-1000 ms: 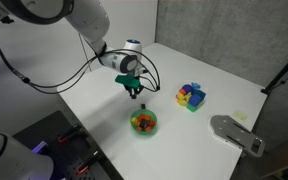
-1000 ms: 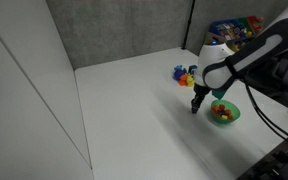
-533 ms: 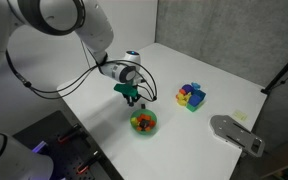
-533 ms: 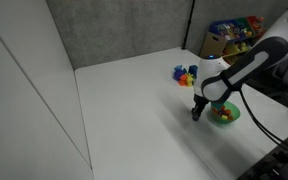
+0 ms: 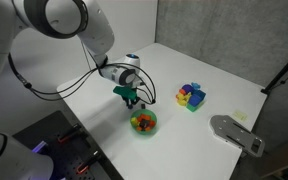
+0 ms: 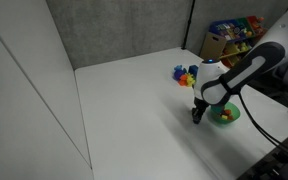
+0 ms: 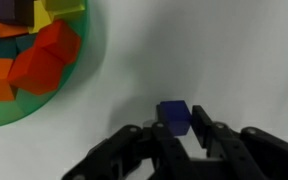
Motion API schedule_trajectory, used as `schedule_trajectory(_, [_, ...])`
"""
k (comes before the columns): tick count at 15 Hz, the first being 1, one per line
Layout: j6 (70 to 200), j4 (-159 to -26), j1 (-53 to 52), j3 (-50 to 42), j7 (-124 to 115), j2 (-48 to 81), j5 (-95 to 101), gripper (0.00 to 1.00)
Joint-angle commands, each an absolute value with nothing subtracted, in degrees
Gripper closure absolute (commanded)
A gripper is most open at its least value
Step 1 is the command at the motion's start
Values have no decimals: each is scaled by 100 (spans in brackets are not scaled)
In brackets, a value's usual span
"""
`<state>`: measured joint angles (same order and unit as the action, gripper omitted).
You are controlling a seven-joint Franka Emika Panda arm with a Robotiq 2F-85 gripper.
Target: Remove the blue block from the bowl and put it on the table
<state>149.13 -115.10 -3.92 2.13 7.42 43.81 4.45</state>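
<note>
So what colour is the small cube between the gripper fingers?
Dark blue; the small cube shows best in the wrist view.

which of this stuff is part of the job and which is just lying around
Part of the job: blue block, held in the gripper; green bowl; white table.
Just lying about: multicoloured block cluster; grey flat object.

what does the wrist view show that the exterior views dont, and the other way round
Only the wrist view: the blue block gripped between the fingers, outside the bowl, with the white table behind it; whether it touches the table is unclear. Only the exterior views: the arm and the multicoloured block cluster. Both: the green bowl with its red and orange pieces, and the table.
</note>
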Motion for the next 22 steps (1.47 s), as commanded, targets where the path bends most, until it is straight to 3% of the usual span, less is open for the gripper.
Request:
schedule_trajectory(1, [14868,-11416,-412,183,577,4417,483,37])
schedule_trajectory(6, [14755,-11371,-463,118,514,4304,529,1])
schedule_trajectory(22, [13050,-11426,-777,-518,-519,2485,1253,0])
